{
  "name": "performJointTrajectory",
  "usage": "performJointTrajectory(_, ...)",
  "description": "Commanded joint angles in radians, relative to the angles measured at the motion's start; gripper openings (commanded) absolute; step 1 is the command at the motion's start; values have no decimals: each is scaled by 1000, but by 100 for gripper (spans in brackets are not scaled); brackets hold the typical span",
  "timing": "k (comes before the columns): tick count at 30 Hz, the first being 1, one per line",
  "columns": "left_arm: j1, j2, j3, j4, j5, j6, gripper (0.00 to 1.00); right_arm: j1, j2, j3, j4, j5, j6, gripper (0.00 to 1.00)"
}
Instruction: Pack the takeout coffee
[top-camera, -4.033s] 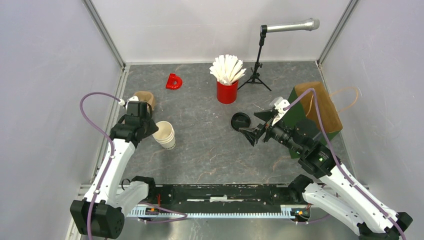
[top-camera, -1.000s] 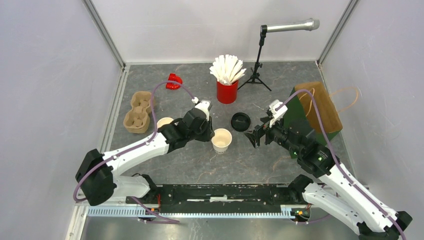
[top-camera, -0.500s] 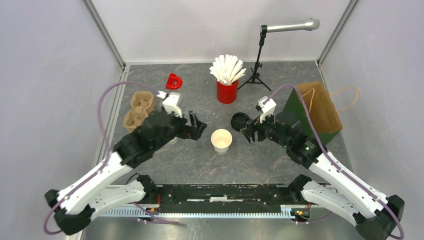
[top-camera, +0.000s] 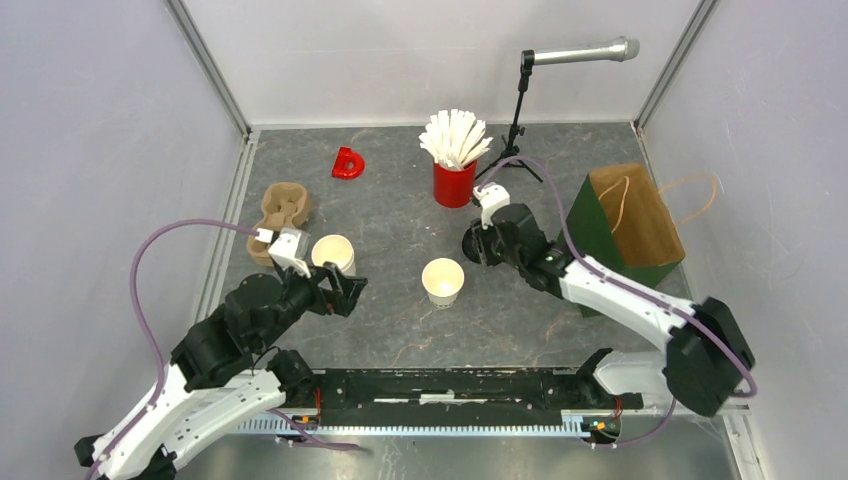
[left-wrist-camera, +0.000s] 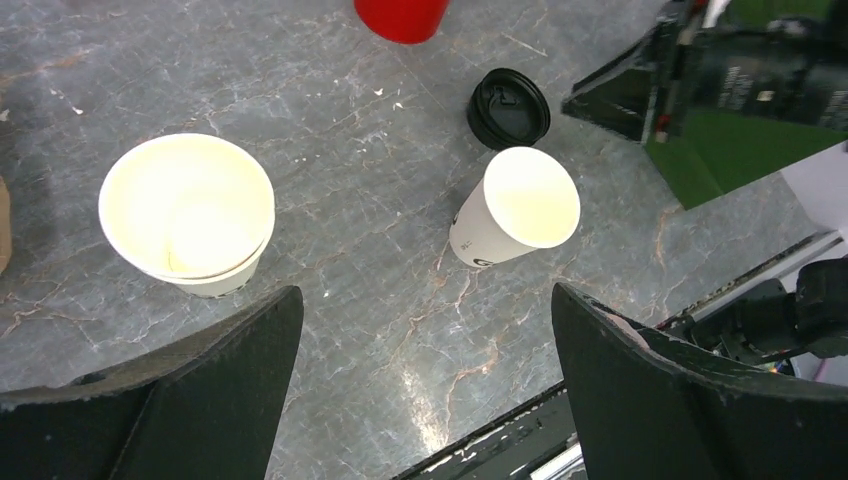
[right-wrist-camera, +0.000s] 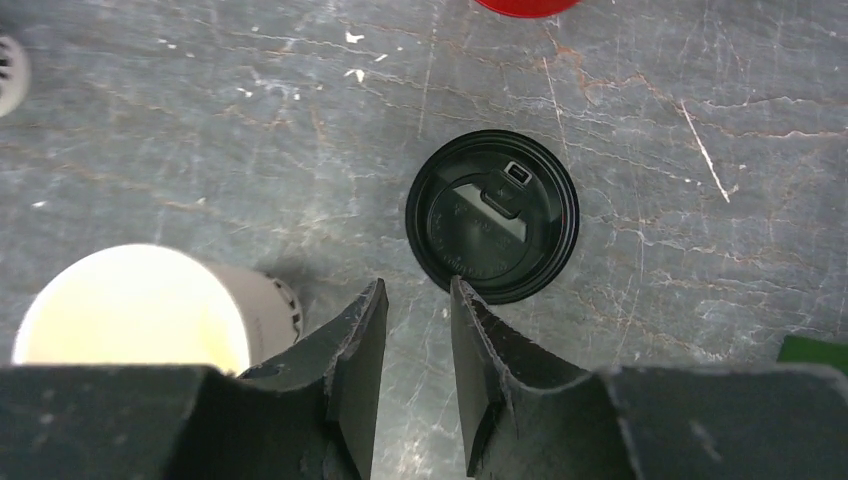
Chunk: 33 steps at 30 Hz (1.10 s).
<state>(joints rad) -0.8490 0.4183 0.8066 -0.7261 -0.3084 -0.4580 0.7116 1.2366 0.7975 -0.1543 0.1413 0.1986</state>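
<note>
One white paper cup (top-camera: 443, 281) stands open-topped in the middle of the table; it shows too in the left wrist view (left-wrist-camera: 515, 215) and the right wrist view (right-wrist-camera: 140, 310). A second white cup (top-camera: 333, 252) (left-wrist-camera: 187, 213) stands further left, with a doubled rim like nested cups. A black lid (top-camera: 480, 243) (right-wrist-camera: 492, 230) (left-wrist-camera: 508, 107) lies flat behind the middle cup. My left gripper (top-camera: 345, 290) (left-wrist-camera: 425, 300) hovers wide open and empty just near of the left cup. My right gripper (top-camera: 476, 246) (right-wrist-camera: 416, 290) is above the lid's near-left rim, jaws narrowed to a small gap showing only table.
A brown pulp carrier (top-camera: 283, 210) lies at the left. A red cup of white sticks (top-camera: 455, 182) stands at the back middle, a red D-shaped piece (top-camera: 348, 163) left of it, a microphone stand (top-camera: 515, 120) to its right. A green and brown paper bag (top-camera: 630, 225) lies at the right.
My left gripper let go of the middle cup, opened wide and drew back to the near left. My right gripper moved down over the lid and its jaws narrowed.
</note>
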Motion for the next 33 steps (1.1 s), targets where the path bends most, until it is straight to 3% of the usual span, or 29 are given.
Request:
performJointTrajectory(1,-4,-77,-3,-6,-47,-40,100,5,123,74,97,128,-16,34)
performJointTrajectory(12,-3,-177,-11,-6,-108,-28,100,5,378,160,191,117,96,31)
performJointTrajectory(33,-4,-144,-15,-7,-101,-27,100,5,509,240,168,224,179,21)
